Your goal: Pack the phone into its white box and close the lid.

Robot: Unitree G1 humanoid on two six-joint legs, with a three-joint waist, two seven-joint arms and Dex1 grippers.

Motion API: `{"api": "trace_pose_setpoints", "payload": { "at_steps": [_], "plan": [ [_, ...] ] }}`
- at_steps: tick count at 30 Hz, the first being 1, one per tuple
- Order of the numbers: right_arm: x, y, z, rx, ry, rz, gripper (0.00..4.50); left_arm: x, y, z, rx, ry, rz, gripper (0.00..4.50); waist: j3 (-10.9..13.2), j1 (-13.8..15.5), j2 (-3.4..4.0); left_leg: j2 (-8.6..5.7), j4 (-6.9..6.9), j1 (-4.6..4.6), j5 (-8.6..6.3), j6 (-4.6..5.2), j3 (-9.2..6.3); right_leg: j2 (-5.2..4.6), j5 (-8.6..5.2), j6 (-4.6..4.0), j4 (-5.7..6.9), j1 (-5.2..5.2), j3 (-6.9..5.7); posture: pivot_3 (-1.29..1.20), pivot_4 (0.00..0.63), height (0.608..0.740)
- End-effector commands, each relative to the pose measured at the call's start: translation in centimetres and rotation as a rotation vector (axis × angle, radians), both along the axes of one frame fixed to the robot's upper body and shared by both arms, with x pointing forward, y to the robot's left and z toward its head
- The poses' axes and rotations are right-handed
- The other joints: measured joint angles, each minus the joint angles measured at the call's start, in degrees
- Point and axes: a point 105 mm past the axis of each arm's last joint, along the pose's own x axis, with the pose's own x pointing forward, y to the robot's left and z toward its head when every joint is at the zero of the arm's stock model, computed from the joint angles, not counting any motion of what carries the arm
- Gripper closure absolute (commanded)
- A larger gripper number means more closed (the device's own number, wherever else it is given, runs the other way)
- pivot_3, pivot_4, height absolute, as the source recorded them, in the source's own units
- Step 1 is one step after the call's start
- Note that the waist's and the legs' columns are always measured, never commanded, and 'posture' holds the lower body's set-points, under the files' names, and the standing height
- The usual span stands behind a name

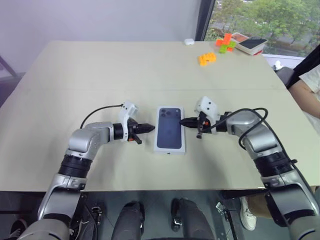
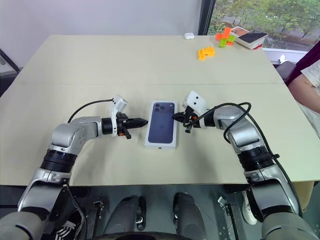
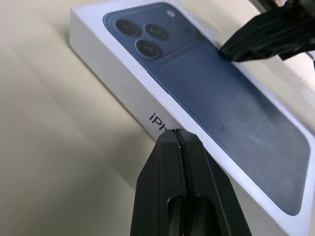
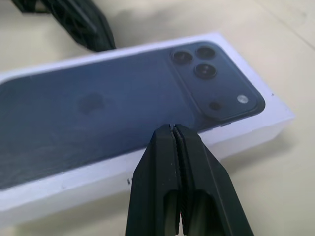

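The lid [image 1: 170,129] lies flat at the middle of the table [image 1: 100,75], its printed dark blue phone picture facing up. The phone and the white box are hidden. My left gripper [image 1: 152,128] is shut and empty, its tip pointing at the lid's left long side, just short of the lettered wall [image 3: 156,119]. My right gripper [image 1: 183,121] is also shut and empty, its tip at the lid's right long edge near the printed camera cluster [image 4: 204,69]. I cannot tell whether either tip touches the lid.
Orange blocks [image 1: 206,58] and an orange and green cluster [image 1: 226,42] lie at the far right. Beside them is a flat white box with a dark top [image 1: 251,45] and a small white case [image 1: 188,42]. A person's arm [image 1: 306,85] is at the table's right edge.
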Motion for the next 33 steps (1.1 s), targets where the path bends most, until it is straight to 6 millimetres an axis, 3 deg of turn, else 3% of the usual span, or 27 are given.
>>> {"api": "trace_pose_setpoints", "payload": {
  "at_steps": [1,9,12,15,17,26,33],
  "plan": [
    [0.1,-0.6,0.4,-0.034,-0.041,0.004,4.41,0.2,-0.6,1.8,-0.027,-0.072,-0.013,4.50,0.00,0.00,0.00,0.00,0.00,0.00,0.00,0.00,0.00,0.00,0.00,0.00,0.00,0.01,0.00,0.00,0.150,0.740],
    [-0.7,0.4,-0.7,-0.051,-0.030,0.040,4.41,0.3,0.3,0.7,0.020,-0.078,0.018,4.50,0.00,-0.05,0.00,0.00,0.00,0.00,0.01,-0.01,0.00,0.01,0.00,0.00,0.01,0.01,0.00,0.00,0.150,0.740],
    [-0.5,0.3,-0.3,-0.041,-0.047,0.031,4.41,1.5,0.9,2.9,-0.030,-0.166,0.083,4.50,0.00,-0.07,0.00,0.00,0.01,0.03,0.01,-0.02,0.00,0.01,0.00,0.00,0.02,0.01,0.00,0.00,0.150,0.740],
    [1.5,-0.1,1.8,0.029,-0.097,-0.058,4.41,3.1,1.1,6.2,-0.118,-0.259,0.160,4.50,0.00,-0.11,-0.01,0.01,0.04,0.03,0.05,-0.08,-0.02,0.03,0.01,-0.01,0.06,0.02,-0.01,0.00,0.150,0.740],
    [2.8,-0.3,2.4,0.044,-0.123,-0.113,4.41,3.9,0.7,6.8,-0.139,-0.274,0.181,4.50,0.00,-0.09,-0.01,0.00,0.07,0.03,0.11,-0.17,-0.01,0.03,0.05,-0.07,0.09,0.02,-0.01,0.00,0.150,0.740],
    [5.9,0.7,1.1,-0.046,-0.153,-0.199,4.41,5.9,-4.3,4.6,-0.062,-0.254,0.063,4.50,-0.01,-0.17,-0.02,-0.13,0.06,-0.02,0.17,-0.16,0.13,0.02,0.12,-0.02,0.04,0.03,-0.07,0.00,0.150,0.740],
    [5.0,1.6,-0.1,-0.053,-0.110,-0.136,4.41,5.2,-5.0,1.8,0.028,-0.218,-0.031,4.50,-0.01,-0.42,-0.01,-0.09,-0.02,0.05,0.17,-0.16,0.14,0.06,0.12,-0.01,0.09,0.03,-0.07,0.00,0.150,0.740]
  ]
}}
